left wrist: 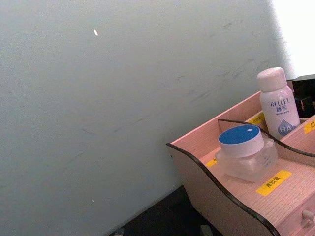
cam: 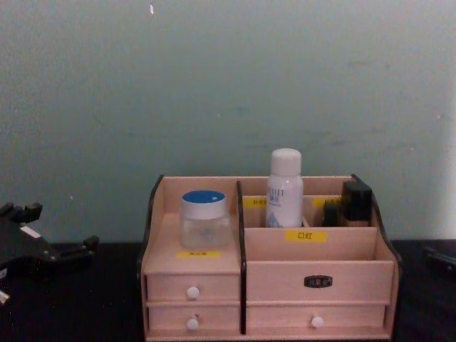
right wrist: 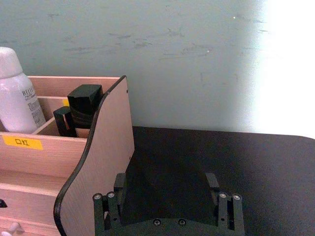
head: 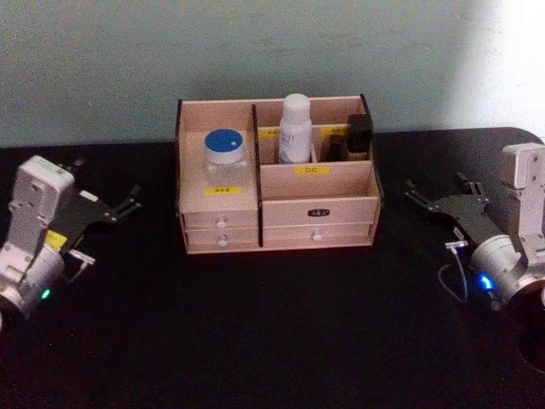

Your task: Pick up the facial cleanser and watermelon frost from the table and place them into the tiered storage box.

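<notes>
The tiered storage box point(head: 317, 181) stands at the back middle of the black table. Its left compartment holds a clear jar with a blue lid point(head: 226, 158), also seen in the left wrist view as the jar point(left wrist: 244, 152). A white bottle point(head: 295, 129) stands upright in a rear compartment; I cannot tell which of the two is the facial cleanser and which the watermelon frost. My left gripper point(head: 128, 200) rests open and empty to the left of the box. My right gripper point(head: 434, 182) rests open and empty to its right, its own view showing bare table between the fingers point(right wrist: 119, 184).
Two dark items point(head: 353, 136) stand in the box's rear right compartment. Small white-knobbed drawers point(cam: 192, 292) on the front are closed. A pale wall point(cam: 228, 85) rises close behind the box. Bare black table point(head: 281, 332) lies in front of it.
</notes>
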Robot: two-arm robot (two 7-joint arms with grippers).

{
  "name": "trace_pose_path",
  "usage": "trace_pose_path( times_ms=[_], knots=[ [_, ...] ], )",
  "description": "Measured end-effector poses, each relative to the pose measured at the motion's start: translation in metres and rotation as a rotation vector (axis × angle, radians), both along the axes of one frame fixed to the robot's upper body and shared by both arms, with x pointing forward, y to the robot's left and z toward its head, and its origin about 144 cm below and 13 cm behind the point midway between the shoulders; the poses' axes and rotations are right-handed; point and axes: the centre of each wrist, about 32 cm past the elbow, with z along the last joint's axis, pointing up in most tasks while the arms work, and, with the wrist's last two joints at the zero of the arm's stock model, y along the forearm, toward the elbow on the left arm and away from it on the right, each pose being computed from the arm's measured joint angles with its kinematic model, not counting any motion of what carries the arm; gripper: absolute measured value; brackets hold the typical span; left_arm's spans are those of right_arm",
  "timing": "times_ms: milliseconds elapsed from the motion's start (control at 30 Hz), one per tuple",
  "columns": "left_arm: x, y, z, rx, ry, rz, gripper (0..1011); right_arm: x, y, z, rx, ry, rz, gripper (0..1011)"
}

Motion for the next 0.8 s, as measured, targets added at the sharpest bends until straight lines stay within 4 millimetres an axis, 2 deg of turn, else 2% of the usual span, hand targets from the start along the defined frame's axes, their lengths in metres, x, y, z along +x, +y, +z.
trace_pose_path(
  times_ms=[800],
  knots=[
    [0.0,0.0,0.0,0.0,0.0,0.0,1001,0.0001,0.0,0.0005,0.003,-0.002,0.0,1000]
  ],
)
